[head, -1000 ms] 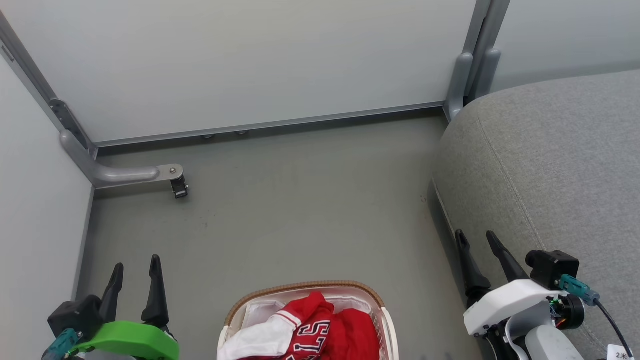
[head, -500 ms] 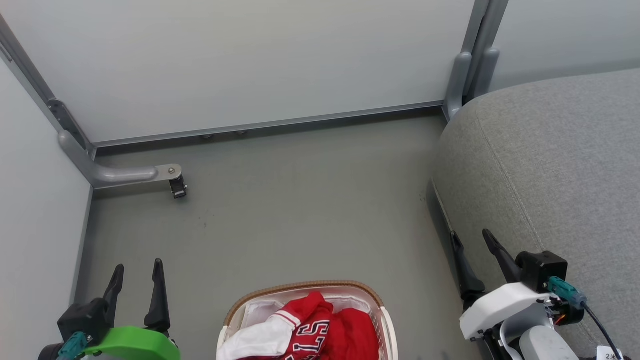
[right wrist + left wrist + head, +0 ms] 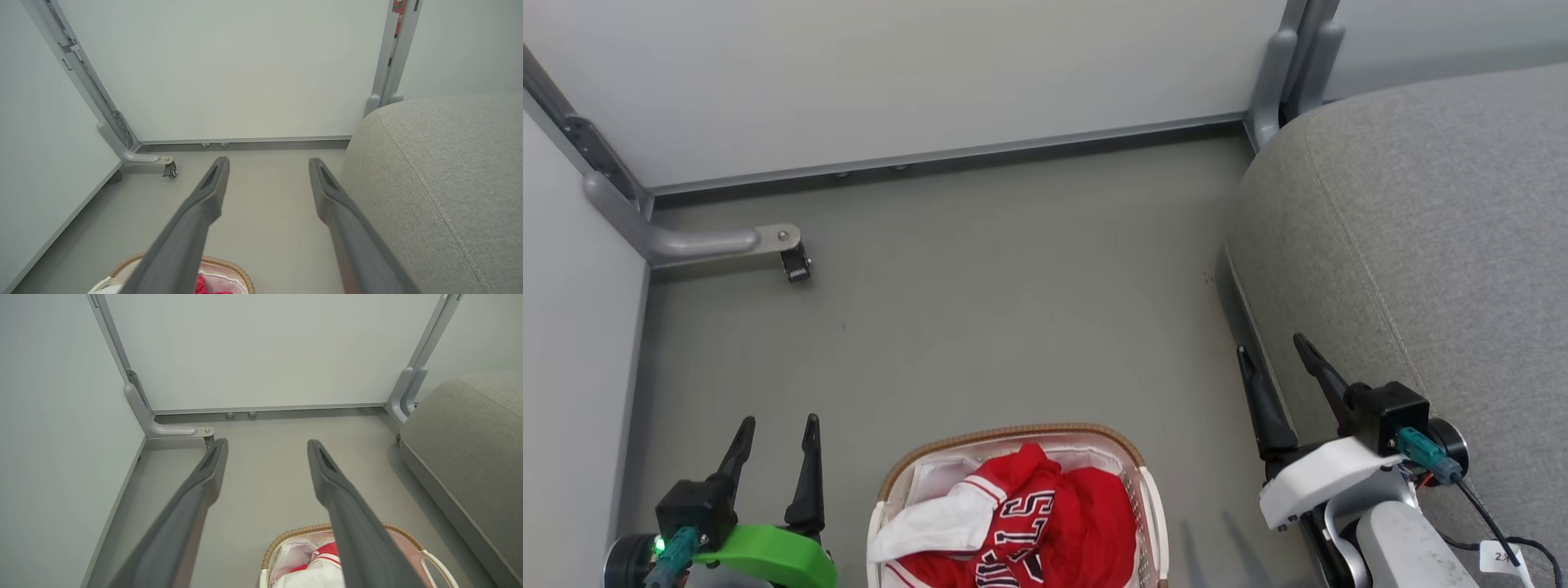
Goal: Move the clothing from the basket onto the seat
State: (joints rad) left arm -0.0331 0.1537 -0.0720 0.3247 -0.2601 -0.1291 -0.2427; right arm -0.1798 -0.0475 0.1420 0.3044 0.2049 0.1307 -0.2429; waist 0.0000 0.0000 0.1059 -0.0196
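Observation:
The basket [image 3: 947,447], white with a tan woven rim, stands on the floor at the bottom centre of the head view. The clothing [image 3: 1045,523] lies heaped inside it: a red jersey with a white sleeve and lettering over plainer red fabric. The grey seat [image 3: 1429,229] rises at the right. My left gripper [image 3: 778,423] hangs open to the left of the basket with nothing between its fingers. My right gripper [image 3: 1270,343] stands open between the basket and the seat's edge, also empty. The basket [image 3: 294,533] and seat [image 3: 470,428] appear in the left wrist view, and the seat [image 3: 441,171] in the right wrist view.
Pale partition walls [image 3: 931,73] enclose the floor at the back and left. A grey metal foot with a caster [image 3: 792,263] juts out at the back left. A partition post [image 3: 1278,77] stands beside the seat's back corner. Grey floor [image 3: 1013,310] lies between basket and wall.
The whole head view has shifted, so the camera has tilted down and more of the basket shows. Both grippers stay open and sit a little higher and closer to the basket in the picture.

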